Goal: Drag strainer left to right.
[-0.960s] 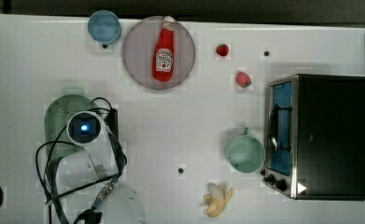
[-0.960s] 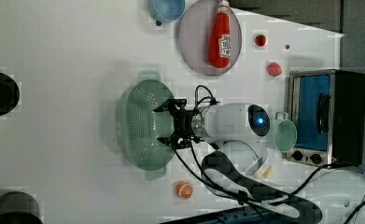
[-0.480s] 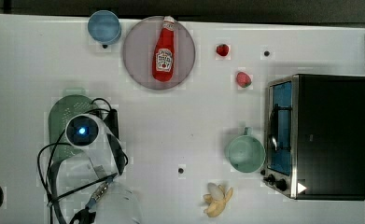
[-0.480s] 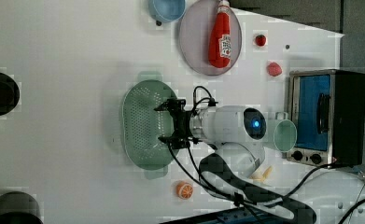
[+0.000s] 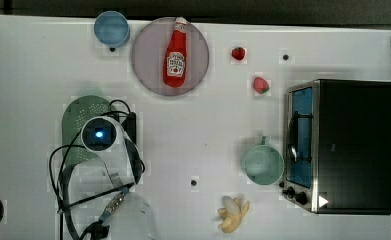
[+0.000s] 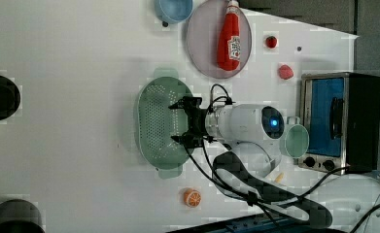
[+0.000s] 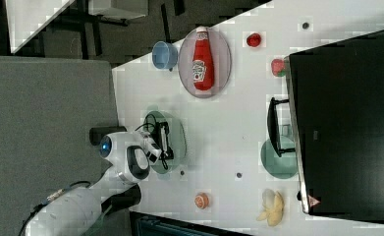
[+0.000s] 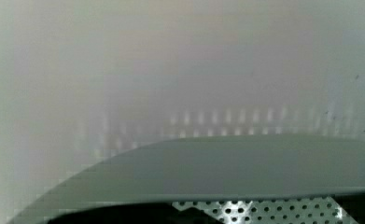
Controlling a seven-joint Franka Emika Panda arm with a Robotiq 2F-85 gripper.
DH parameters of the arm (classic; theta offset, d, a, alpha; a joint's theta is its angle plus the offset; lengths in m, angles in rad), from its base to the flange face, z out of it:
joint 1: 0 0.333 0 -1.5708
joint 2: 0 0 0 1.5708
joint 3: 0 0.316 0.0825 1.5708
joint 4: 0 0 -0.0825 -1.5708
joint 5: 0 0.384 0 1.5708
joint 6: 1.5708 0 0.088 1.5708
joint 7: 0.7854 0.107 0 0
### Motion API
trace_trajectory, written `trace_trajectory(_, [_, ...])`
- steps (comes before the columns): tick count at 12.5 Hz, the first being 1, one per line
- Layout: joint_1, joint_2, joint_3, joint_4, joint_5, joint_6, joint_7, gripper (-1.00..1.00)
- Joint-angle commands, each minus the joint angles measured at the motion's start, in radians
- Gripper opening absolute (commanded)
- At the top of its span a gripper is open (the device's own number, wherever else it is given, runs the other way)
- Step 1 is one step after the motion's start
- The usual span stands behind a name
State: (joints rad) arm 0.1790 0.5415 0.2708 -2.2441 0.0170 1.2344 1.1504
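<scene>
Gripper, fingers spread wide over the strainer at the left view's centre, may skid off its rim if it presses shallowly.

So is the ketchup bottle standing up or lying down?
Lying down. The ketchup bottle lies flat on the grey-mauve plate, its label facing up and its white cap toward the top view's upper edge.
</scene>
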Motion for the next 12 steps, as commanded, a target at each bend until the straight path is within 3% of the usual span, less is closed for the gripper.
trace_trajectory(1, [-0.012,-0.039,-0.078,-0.02,0.006,-0.003,0.006,1.0])
trace_trajectory(12, [-0.061,-0.12,-0.23,-0.145,0.006,-0.014,-0.216,1.0])
